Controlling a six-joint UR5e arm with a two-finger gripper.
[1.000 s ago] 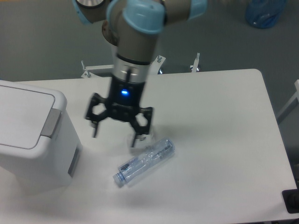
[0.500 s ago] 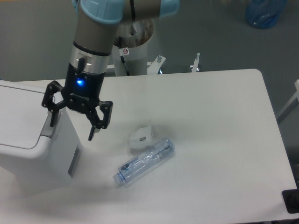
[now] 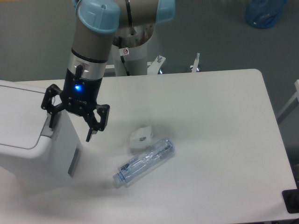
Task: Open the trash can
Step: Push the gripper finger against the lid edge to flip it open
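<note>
A second before, the gripper [image 3: 70, 125] had been out over the middle of the table [image 3: 219, 116], right above the little white thing [image 3: 141, 136], and it had swung across to the trash can [image 3: 32, 140]. In the last half second it had only crept a tiny bit closer and lower, so it looked like it was slowing down to line up. Its fingers were spread wide and held nothing. One finger [image 3: 50, 119] was at the top edge of the trash can, right over the grey tab [image 3: 48, 127], and I could not tell if it touched. The other finger [image 3: 90, 133] hung off the side, over the table. The trash can sat under and to the left of the gripper, at the edge of the table, and its flat lid [image 3: 18, 116] was down, so the job was not done. I think the next move was to push down on the grey tab to pop the lid. The little white thing and a clear plastic bottle [image 3: 145, 161] lay side by side on the table, off to the far side of the gripper from the trash can. They were well apart from the tab, so nothing stood in the way. The one worry was that the finger could slip off the narrow tab and press the lid or the rim instead.
</note>
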